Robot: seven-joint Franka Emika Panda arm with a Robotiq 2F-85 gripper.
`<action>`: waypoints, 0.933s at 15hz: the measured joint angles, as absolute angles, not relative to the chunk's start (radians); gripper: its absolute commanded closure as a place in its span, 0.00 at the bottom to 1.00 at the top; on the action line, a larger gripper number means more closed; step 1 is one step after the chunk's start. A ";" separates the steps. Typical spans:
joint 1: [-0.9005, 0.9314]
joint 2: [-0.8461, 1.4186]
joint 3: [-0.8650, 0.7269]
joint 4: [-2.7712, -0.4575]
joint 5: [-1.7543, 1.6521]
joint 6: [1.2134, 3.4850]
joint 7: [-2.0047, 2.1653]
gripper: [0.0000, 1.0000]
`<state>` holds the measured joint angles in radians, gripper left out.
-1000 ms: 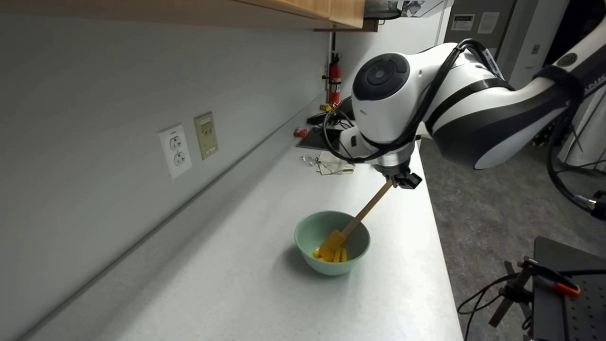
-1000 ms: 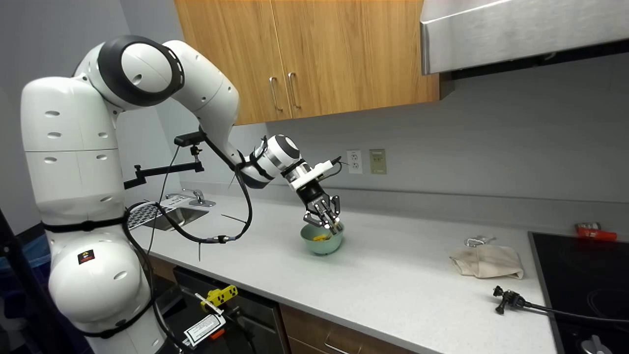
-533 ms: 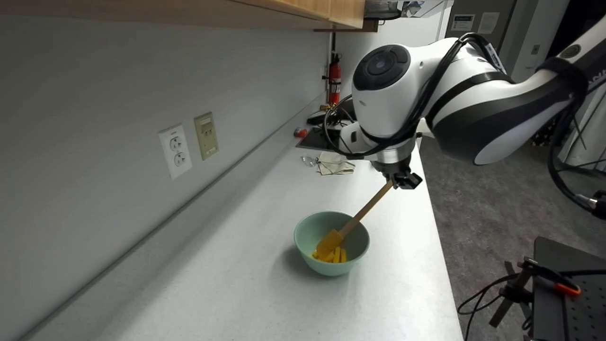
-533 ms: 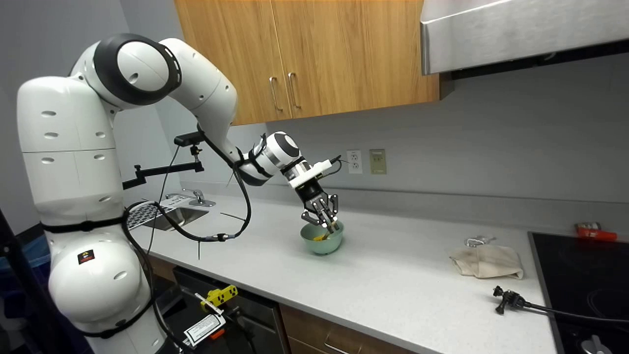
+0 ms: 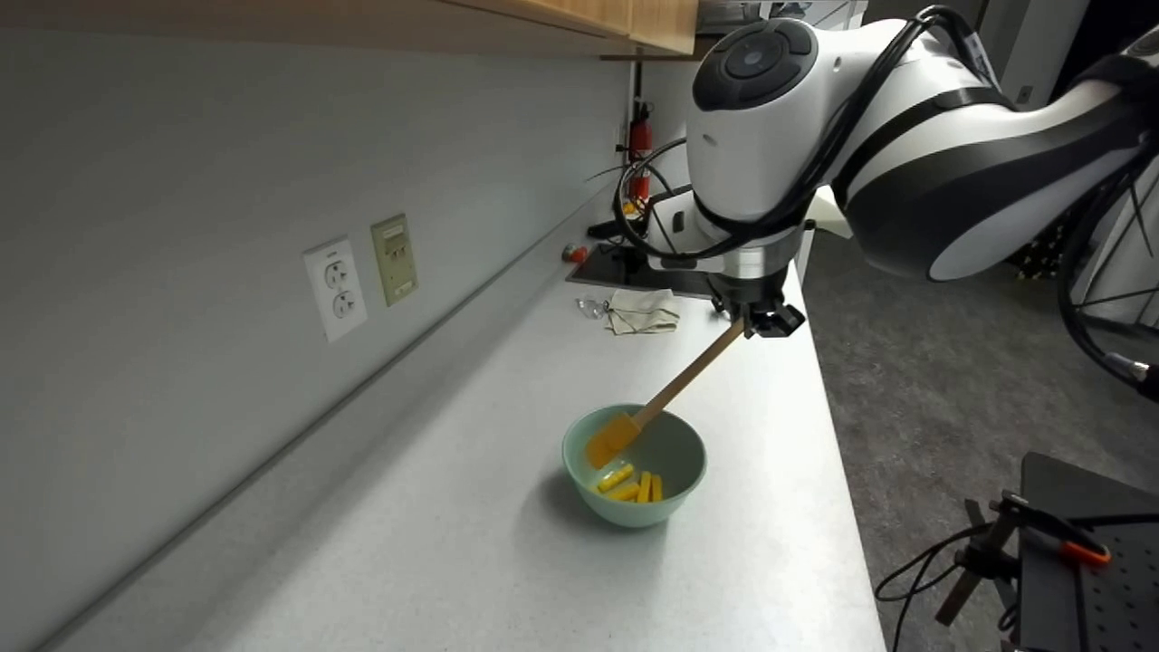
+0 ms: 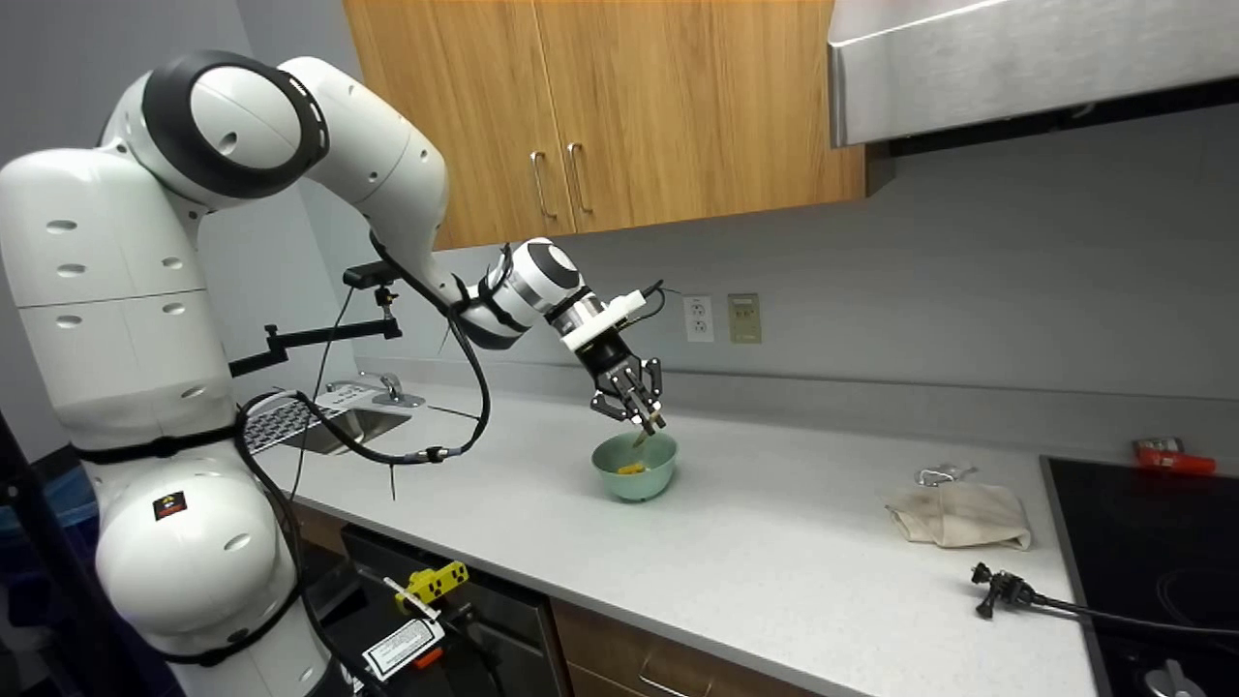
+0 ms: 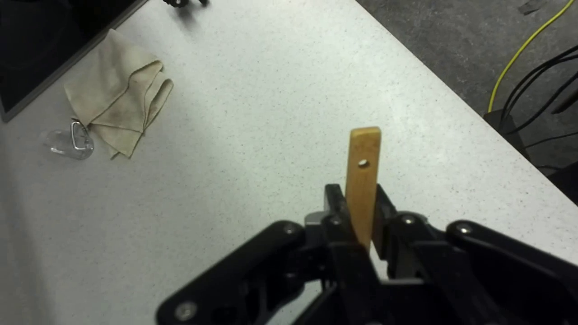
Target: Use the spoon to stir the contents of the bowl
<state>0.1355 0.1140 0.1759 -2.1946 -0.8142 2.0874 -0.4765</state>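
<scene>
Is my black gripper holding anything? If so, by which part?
The long spoon with a yellow-orange head, by its flat wooden handle, near the holed end.

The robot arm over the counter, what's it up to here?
Its gripper holds the spoon by the handle, slanted down at the bowl. The spoon's flat orange head shows clear of the yellow pieces lying in the bottom; whether it touches the bowl, I can't tell. It looks like a stirring job.
</scene>
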 measured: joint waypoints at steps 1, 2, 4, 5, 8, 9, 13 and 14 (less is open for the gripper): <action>0.135 0.112 0.174 -2.195 -0.816 2.087 -0.476 0.96; 0.135 0.112 0.171 -2.196 -0.821 2.087 -0.475 0.96; 0.135 0.120 0.167 -2.200 -0.832 2.087 -0.473 0.96; 0.135 0.126 0.164 -2.203 -0.837 2.087 -0.472 0.96; 0.135 0.155 0.164 -2.206 -0.852 2.087 -0.467 0.96; 0.136 0.167 0.165 -2.206 -0.852 2.087 -0.467 0.96; 0.141 0.202 0.171 -2.203 -0.852 2.087 -0.465 0.96; 0.142 0.207 0.173 -2.202 -0.852 2.087 -0.463 0.96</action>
